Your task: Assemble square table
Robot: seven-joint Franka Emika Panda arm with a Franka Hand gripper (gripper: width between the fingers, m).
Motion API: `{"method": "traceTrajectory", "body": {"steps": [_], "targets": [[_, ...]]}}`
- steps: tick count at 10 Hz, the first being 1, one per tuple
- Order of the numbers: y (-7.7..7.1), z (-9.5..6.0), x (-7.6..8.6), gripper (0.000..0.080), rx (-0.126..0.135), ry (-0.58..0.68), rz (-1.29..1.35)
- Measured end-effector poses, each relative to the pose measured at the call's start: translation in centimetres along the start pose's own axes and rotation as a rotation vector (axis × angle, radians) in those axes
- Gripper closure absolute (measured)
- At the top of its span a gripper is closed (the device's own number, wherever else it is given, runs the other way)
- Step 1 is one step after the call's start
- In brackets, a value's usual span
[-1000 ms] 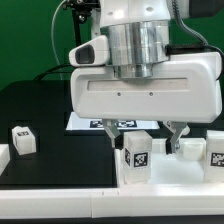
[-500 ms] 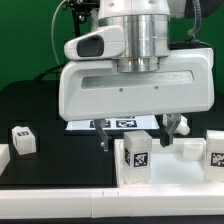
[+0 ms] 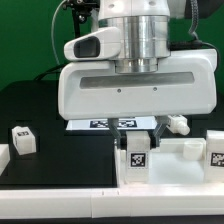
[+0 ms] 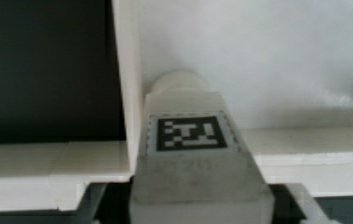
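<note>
A short white leg [image 3: 137, 158] with a black-and-white tag stands upright against the white square tabletop [image 3: 175, 165] at the front. My gripper [image 3: 138, 141] comes straight down over it, and its fingers press on the leg's two sides. In the wrist view the tagged leg [image 4: 192, 135] fills the gap between the dark fingers [image 4: 105, 200], so the gripper [image 4: 191, 205] is shut on it. The tabletop [image 4: 279, 70] lies behind the leg in that view.
Another tagged leg [image 3: 22, 139] lies on the black mat at the exterior view's left. One more [image 3: 216, 152] stands at the right edge, and a white piece [image 3: 177, 124] lies behind the tabletop. The marker board [image 3: 105, 124] lies under the gripper body.
The fingers stood wide apart on either side of the leg. They have now closed in onto it. The arm itself has hardly moved in the last half second.
</note>
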State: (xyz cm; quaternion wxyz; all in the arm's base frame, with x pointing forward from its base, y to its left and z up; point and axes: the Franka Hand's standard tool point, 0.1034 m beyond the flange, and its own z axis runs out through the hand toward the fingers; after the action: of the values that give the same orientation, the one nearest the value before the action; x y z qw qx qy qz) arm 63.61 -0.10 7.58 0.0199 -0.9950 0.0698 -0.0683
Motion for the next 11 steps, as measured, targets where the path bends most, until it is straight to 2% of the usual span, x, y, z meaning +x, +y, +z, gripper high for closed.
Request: {"method": "traceTrajectory", "body": {"steps": [3, 5, 8, 10, 11], "targets": [[0.11, 0.07, 0.02, 0.0515, -0.032, 0.007, 0.5], [0.26, 0.07, -0.08, 0.0515, -0.027, 0.013, 0.819], [0.38, 0.05, -0.1, 0.0514, -0.022, 0.012, 0.969], [0.04, -0.03, -0.32, 0.0514, -0.019, -0.026, 1.251], [-0.43, 0.11, -0.34, 0.0514, -0.005, -0.022, 1.467]]}}
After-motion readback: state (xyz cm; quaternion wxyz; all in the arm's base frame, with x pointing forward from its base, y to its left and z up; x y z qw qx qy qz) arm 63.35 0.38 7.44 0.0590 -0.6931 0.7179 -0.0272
